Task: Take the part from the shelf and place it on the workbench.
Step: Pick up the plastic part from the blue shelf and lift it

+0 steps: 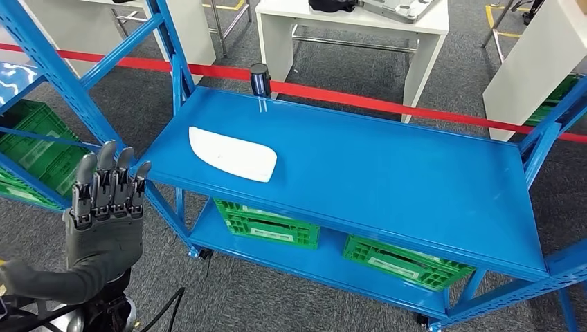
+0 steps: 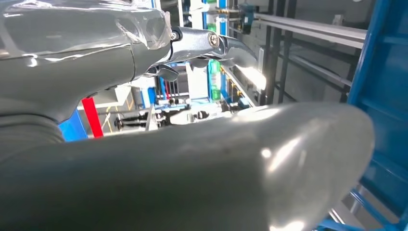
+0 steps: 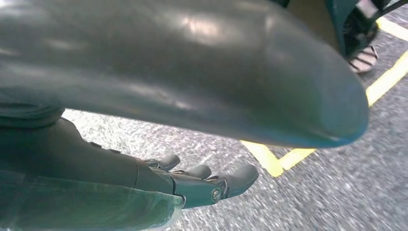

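The white part (image 1: 232, 153) lies flat on the blue shelf (image 1: 387, 180), toward ten o'clock. Left hand (image 1: 105, 207) raised beside the shelf, fingers straight, holding nothing. Right hand (image 3: 144, 187) over grey floor (image 3: 308, 192), fingers extended, empty.

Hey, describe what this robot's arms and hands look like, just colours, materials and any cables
The left hand has a clear plastic-like film over its smooth grey back and wrist, with dark segmented fingers tipped in lighter grey. Below it a silver arm section and thin black cables show. Close up, its thumb is thick, smooth, glossy grey. The right hand is darker grey, with a similar thick thumb and rounded fingertips with small metal screws.
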`<move>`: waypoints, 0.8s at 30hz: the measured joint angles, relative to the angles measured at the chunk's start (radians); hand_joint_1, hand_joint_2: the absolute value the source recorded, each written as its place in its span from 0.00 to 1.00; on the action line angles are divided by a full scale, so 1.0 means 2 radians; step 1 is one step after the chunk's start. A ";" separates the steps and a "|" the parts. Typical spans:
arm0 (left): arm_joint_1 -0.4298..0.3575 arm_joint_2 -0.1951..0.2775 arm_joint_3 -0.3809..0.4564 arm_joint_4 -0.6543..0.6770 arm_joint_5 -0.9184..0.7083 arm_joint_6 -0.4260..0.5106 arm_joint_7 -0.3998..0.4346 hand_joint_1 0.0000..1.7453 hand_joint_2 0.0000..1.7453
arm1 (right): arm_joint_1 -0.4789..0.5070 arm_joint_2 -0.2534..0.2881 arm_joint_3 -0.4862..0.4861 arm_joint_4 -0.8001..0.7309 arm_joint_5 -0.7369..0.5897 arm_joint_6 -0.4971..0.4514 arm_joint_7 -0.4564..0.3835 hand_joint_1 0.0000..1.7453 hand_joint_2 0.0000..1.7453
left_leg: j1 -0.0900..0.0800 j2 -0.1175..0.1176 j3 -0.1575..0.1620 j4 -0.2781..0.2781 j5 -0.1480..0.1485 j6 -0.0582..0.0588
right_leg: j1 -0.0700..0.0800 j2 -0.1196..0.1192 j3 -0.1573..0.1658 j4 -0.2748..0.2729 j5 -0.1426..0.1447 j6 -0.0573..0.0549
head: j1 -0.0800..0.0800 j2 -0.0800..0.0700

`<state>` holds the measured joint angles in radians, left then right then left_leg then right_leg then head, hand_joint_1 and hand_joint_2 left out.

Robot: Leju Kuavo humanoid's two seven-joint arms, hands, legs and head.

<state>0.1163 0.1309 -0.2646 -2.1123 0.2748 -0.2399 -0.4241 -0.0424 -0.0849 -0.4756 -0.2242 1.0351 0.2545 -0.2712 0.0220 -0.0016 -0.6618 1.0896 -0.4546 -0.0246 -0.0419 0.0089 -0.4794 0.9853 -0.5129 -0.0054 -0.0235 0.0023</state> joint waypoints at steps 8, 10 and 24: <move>0.019 0.008 0.019 0.000 -0.064 0.006 0.006 0.00 0.00 | 0.007 0.005 0.000 0.002 -0.012 -0.008 -0.010 0.00 0.00 | -0.005 0.000 0.027 -0.054 0.029 0.025 | 0.002 -0.002 -0.014 0.041 -0.038 0.013 | 0.001 0.000; 0.027 0.011 0.028 -0.001 -0.119 0.016 0.013 0.00 0.00 | 0.012 0.005 0.000 0.004 -0.016 -0.010 -0.014 0.00 0.00 | -0.009 0.000 0.029 -0.054 0.025 0.031 | 0.004 -0.002 -0.059 0.115 -0.062 0.008 | 0.000 0.000; 0.065 0.070 0.070 0.001 -0.449 0.063 0.112 0.00 1.00 | 0.024 0.000 -0.003 0.013 -0.021 -0.017 -0.027 0.00 0.00 | -0.016 -0.006 0.015 0.024 -0.041 0.008 | 0.009 -0.001 -0.038 0.005 0.023 -0.007 | -0.003 0.000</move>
<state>0.2462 0.2700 -0.1246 -2.1106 -0.6224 -0.1139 -0.2007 0.0050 -0.0839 -0.4807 -0.1981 0.9922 0.2211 -0.3258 -0.0097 -0.0131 -0.6309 1.1382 -0.5368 -0.0085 -0.0246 0.0068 -0.5555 0.9961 -0.4677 -0.0199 -0.0296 0.0023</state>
